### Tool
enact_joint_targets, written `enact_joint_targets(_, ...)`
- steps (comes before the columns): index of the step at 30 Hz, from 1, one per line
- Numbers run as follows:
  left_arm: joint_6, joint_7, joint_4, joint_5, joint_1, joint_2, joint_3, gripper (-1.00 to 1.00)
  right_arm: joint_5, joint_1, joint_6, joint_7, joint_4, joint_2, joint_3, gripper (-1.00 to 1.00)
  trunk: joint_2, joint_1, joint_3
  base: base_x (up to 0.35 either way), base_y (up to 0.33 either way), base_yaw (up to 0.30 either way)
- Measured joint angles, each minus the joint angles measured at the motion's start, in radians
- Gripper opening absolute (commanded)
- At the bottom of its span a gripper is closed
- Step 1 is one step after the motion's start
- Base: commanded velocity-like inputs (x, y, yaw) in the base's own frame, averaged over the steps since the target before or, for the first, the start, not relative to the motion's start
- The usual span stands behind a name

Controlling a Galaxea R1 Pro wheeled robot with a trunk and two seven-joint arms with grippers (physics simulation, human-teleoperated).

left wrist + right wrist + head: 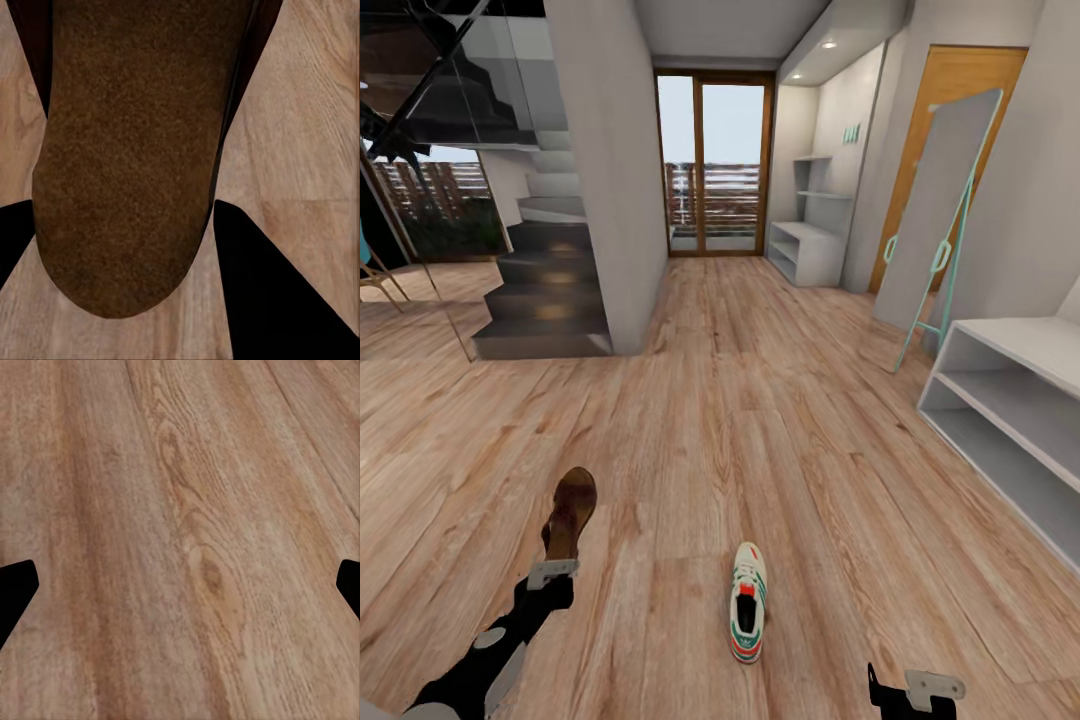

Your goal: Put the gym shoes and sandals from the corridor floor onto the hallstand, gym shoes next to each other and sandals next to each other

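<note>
While the left end effector (550,572) pinches one sandal (569,513) by its end above the floor (760,420), it could slip w/ any swing toward the rack (1010,400). Right end effector (920,692) spread, empty; sneaker (748,602) on floor btw them

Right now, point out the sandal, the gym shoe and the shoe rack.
sandal (568,516), head view, on its sole.
gym shoe (747,602), head view, on the red tongue.
shoe rack (1028,338), head view, on its top board.

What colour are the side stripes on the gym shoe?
Green, on the white gym shoe; the head view shows it best.
</note>
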Motion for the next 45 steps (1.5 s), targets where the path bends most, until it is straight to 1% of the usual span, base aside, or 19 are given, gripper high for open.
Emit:
enact_joint_targets(2, 0.058, 0.000, -0.085, -0.001, -0.011, 0.000, 0.001, -1.00, 0.000, 0.000, 0.000, 0.001, -0.001, 0.000, 0.001, 1.00, 0.000, 0.000, 0.000, 0.010, 0.005, -0.001)
enact_joint_targets(4, 0.107, -0.001, -0.128, -0.001, -0.023, 0.000, 0.001, -1.00, 0.000, 0.000, 0.000, 0.001, -0.001, 0.000, 0.001, 1.00, 0.000, 0.000, 0.000, 0.005, 0.003, 0.000)
enact_joint_targets(5, 0.146, -0.002, -0.151, -0.001, -0.033, 0.000, 0.001, -1.00, 0.000, 0.000, 0.000, 0.001, -0.001, 0.000, 0.002, 1.00, 0.000, 0.000, 0.000, 0.003, 0.002, 0.000)
enact_joint_targets(7, 0.188, -0.004, -0.168, -0.002, -0.043, -0.001, 0.001, -1.00, 0.000, 0.000, 0.000, 0.001, -0.001, 0.000, 0.002, 1.00, 0.000, 0.000, 0.000, 0.002, 0.001, 0.000)
enact_joint_targets(8, 0.221, -0.004, -0.180, -0.001, -0.054, -0.002, 0.002, -1.00, 0.000, 0.000, 0.000, 0.001, -0.001, 0.000, 0.003, 1.00, 0.000, 0.000, 0.000, 0.001, 0.001, 0.000)
enact_joint_targets(11, 0.264, -0.006, -0.194, -0.002, -0.079, -0.002, 0.001, -1.00, 0.000, 0.000, 0.000, 0.001, -0.001, 0.000, 0.003, 1.00, 0.000, 0.000, 0.000, 0.000, 0.000, 0.000)
enact_joint_targets(13, 0.274, -0.006, -0.197, -0.002, -0.086, -0.003, -0.007, -1.00, 0.000, 0.000, 0.000, 0.001, -0.001, 0.000, 0.003, 1.00, 0.000, 0.000, 0.000, 0.000, 0.000, 0.000)
enact_joint_targets(14, 0.281, -0.006, -0.198, -0.002, -0.090, -0.004, -0.038, -1.00, 0.000, 0.000, 0.000, 0.001, -0.002, 0.000, 0.002, 1.00, 0.000, 0.000, 0.000, 0.000, 0.000, 0.000)
enact_joint_targets(17, 0.283, -0.008, -0.198, -0.003, -0.093, -0.004, -0.066, -1.00, 0.000, 0.000, 0.000, 0.001, -0.004, 0.000, 0.003, 1.00, 0.000, 0.000, 0.000, 0.000, 0.000, 0.000)
enact_joint_targets(18, 0.284, -0.009, -0.198, -0.002, -0.094, -0.004, -0.081, -1.00, 0.000, 0.000, 0.000, 0.001, -0.004, 0.000, 0.003, 1.00, 0.000, 0.000, 0.000, 0.006, 0.000, 0.000)
enact_joint_targets(19, 0.284, -0.009, -0.198, -0.003, -0.094, -0.004, -0.086, -1.00, 0.000, 0.000, 0.000, 0.001, -0.004, 0.000, 0.003, 1.00, 0.000, 0.000, 0.000, 0.185, 0.170, 0.000)
enact_joint_targets(20, 0.283, -0.010, -0.198, 0.001, -0.095, -0.005, -0.104, -1.00, 0.000, 0.000, 0.000, 0.001, -0.005, 0.000, 0.001, 1.00, 0.000, 0.000, 0.000, 0.195, 0.182, 0.000)
enact_joint_targets(33, 0.281, -0.011, -0.198, -0.002, -0.095, -0.005, -0.105, -1.00, 0.000, 0.000, 0.000, 0.001, -0.005, 0.000, 0.000, 1.00, 0.000, 0.000, 0.000, 0.072, 0.059, 0.000)
enact_joint_targets(45, 0.280, -0.011, -0.198, -0.002, -0.095, -0.005, -0.105, -1.00, 0.000, 0.000, 0.000, 0.001, -0.007, 0.000, 0.002, 1.00, 0.000, 0.000, 0.000, 0.167, 0.130, 0.000)
